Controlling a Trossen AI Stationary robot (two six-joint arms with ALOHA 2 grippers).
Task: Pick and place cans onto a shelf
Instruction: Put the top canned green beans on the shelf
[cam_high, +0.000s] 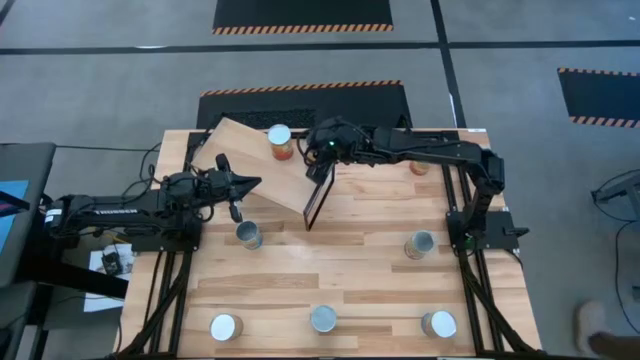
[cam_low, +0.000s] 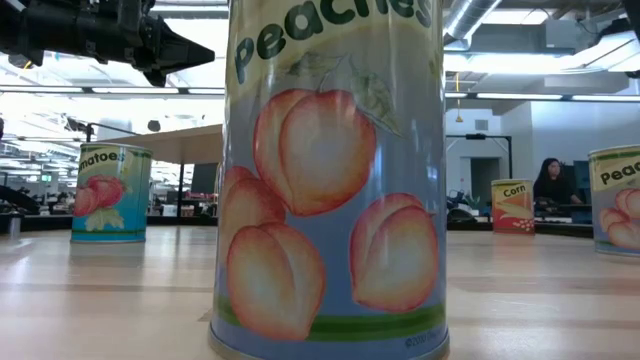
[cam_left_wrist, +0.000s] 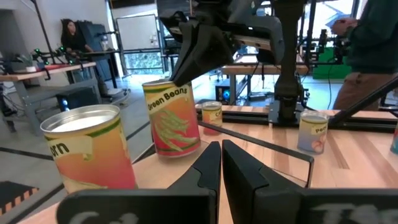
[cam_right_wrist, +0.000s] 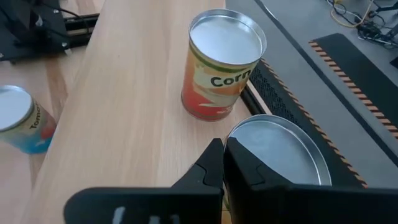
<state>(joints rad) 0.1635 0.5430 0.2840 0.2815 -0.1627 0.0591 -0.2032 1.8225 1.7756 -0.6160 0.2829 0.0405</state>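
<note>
right tool (cam_high: 322, 170) | above shelf (cam_high: 250, 160) | beside can (cam_high: 280, 141)

A pale slatted wooden bench (cam_high: 340, 275) is carrying a light plywood shelf (cam_high: 250, 160), lying slanted near its far left corner with a thin black frame (cam_high: 316, 200) at one end. Silver-lidded cans are standing directly on the slats: three along the near edge (cam_high: 225, 326) (cam_high: 323, 319) (cam_high: 439, 323), one near the shelf (cam_high: 248, 235), one toward the right (cam_high: 420, 244).
</note>
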